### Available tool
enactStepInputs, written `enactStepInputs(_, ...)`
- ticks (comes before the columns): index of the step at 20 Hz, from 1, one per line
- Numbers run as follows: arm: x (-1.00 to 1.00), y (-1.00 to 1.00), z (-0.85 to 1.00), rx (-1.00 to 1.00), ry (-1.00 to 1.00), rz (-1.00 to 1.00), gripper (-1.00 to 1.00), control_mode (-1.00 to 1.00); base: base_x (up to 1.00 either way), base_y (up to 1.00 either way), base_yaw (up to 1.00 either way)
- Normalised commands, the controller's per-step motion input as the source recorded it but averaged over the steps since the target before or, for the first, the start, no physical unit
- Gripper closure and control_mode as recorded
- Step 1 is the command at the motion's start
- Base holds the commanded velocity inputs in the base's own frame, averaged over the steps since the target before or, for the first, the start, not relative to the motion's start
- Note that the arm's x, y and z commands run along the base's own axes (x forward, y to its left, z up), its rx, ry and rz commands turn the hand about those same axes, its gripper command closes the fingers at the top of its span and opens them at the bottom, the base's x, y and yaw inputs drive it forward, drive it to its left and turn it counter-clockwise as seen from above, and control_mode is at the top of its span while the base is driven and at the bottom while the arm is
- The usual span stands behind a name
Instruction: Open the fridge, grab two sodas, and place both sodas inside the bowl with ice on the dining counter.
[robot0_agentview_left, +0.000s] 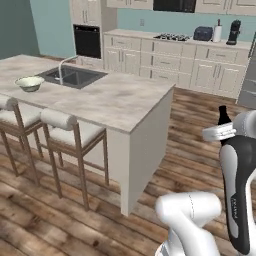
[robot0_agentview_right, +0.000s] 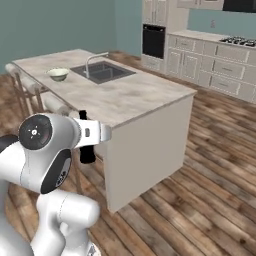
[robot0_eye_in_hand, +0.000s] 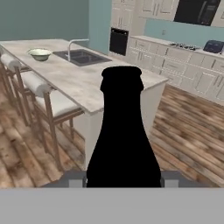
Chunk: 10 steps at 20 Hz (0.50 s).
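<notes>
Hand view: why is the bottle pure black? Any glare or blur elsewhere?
Hand view: the soda sits close to the lens and renders as a flat black silhouette, no label detail. Left base view: even light, soft stool shadows, no glare on the dining counter. Right base view: slightly soft throughout, bowl readable.

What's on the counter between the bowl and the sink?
Nothing. In the left base view, bare marbled counter separates the bowl from the sink; the faucet rises at the sink's near rim. The hand view agrees.
</notes>
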Motion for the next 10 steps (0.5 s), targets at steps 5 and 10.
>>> enactStepInputs(5, 0.00, 0.00, 0.00, 0.00, 0.00, 0.00, 1.00, 1.00, 0.21, 1.00, -0.27)
enactStepInputs(10, 0.00, 0.00, 0.00, 0.00, 0.00, 0.00, 1.00, 1.00, 0.20, 1.00, -0.27)
